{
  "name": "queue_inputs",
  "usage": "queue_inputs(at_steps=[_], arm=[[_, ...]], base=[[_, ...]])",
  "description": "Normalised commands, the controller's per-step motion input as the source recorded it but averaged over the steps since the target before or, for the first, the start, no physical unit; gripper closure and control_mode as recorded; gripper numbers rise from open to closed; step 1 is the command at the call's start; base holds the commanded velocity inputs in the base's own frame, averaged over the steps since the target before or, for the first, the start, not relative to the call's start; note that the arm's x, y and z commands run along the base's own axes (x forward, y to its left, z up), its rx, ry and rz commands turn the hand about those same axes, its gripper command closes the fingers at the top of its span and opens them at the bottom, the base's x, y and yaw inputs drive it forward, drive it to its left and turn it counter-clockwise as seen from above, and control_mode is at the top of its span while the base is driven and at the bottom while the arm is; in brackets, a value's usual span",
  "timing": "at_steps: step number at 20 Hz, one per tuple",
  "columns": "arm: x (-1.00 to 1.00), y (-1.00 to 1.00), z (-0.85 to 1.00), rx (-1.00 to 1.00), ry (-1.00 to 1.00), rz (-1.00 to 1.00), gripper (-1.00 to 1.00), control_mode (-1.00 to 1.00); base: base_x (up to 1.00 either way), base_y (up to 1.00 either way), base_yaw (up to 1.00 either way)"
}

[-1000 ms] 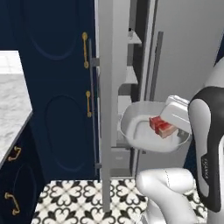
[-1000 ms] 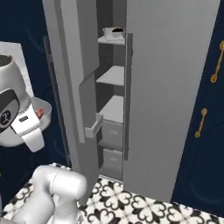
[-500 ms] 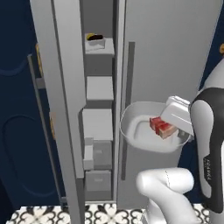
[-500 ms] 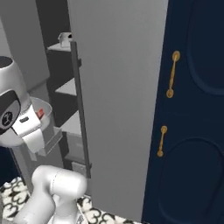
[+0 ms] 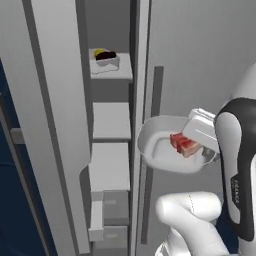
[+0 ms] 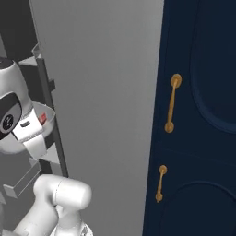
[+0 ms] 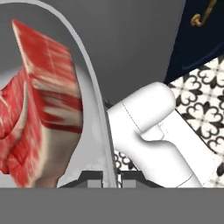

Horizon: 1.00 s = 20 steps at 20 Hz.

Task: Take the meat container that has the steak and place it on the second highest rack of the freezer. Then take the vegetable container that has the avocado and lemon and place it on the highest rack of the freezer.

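Observation:
My gripper [image 5: 196, 142] is shut on the right rim of the meat container [image 5: 162, 149], a white bowl held level in front of the open freezer [image 5: 112, 95]. The red-pink steak [image 5: 184, 144] lies in it next to my fingers. In the hand view the steak [image 7: 41, 100] looms large beside the bowl's rim [image 7: 95, 103], and the gripper [image 7: 110, 179] pinches that rim. The vegetable container [image 5: 105, 61] with lemon [image 5: 99, 52] and avocado [image 5: 106, 56] stands on the uppermost shelf in view. The shelf below it [image 5: 111, 120] is bare, about level with the bowl.
An open grey freezer door [image 5: 47, 125] stands to the left of the shelves, and a grey panel [image 6: 101, 92] to the right. Two drawers [image 5: 114, 217] sit under the lowest shelf. Navy cabinets with gold handles [image 6: 171, 103] stand further right, over patterned floor tiles [image 7: 201, 96].
Both base views have swung, so the camera has moved: the freezer's shelves now face the left base view. The bowl with the steak stays in my grip.

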Motion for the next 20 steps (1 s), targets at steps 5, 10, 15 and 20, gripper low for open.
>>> queue_inputs(at_steps=[5,10,15,20], arm=[[0.04,0.03,0.00,0.02,0.00,0.00,1.00,-1.00],[0.22,0.10,-0.19,0.10,0.00,-0.05,1.00,-1.00],[0.00,0.53,-0.29,0.00,-0.06,-0.27,1.00,-1.00],[0.04,0.51,-0.27,0.01,-0.04,-0.30,1.00,-1.00]], base=[[0.20,0.11,0.16],[0.00,0.00,0.00],[0.00,0.00,0.00],[0.00,0.00,0.00]])
